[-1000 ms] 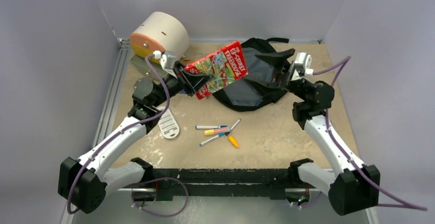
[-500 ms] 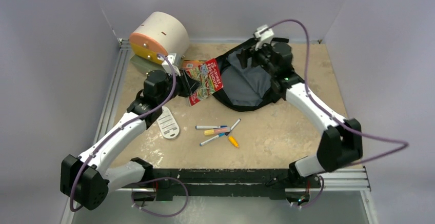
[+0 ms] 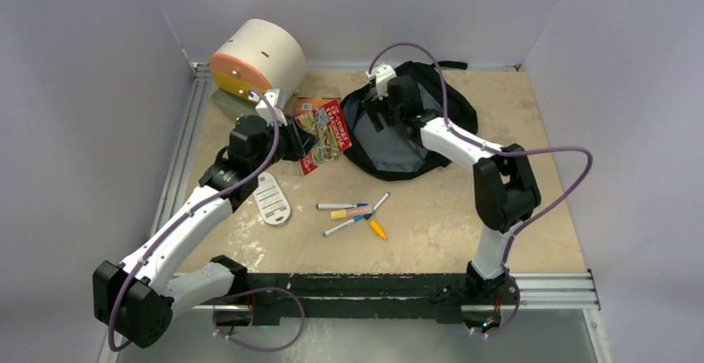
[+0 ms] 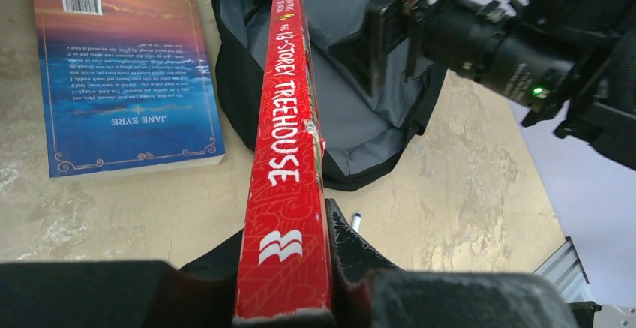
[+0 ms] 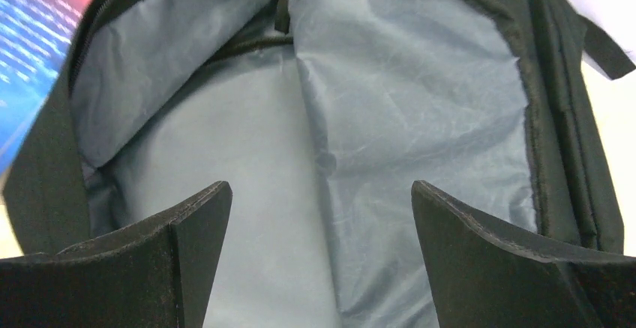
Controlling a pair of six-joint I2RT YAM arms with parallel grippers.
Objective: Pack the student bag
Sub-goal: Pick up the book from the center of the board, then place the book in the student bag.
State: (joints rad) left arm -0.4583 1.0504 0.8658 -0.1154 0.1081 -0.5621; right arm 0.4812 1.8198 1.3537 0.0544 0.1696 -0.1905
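Both arms have shifted: the right gripper [image 5: 319, 208] has swung left over the bag [image 3: 452, 114], and the left gripper [image 3: 292, 140] has dropped lower with its red book [image 4: 285, 155]. Right jaws stand wide apart with nothing between them, the bag's grey lining directly below. Left jaws clamp the red book across its covers. The bag's open mouth lies just ahead of it, and a blue book [image 4: 124, 73] lies flat on its other side.
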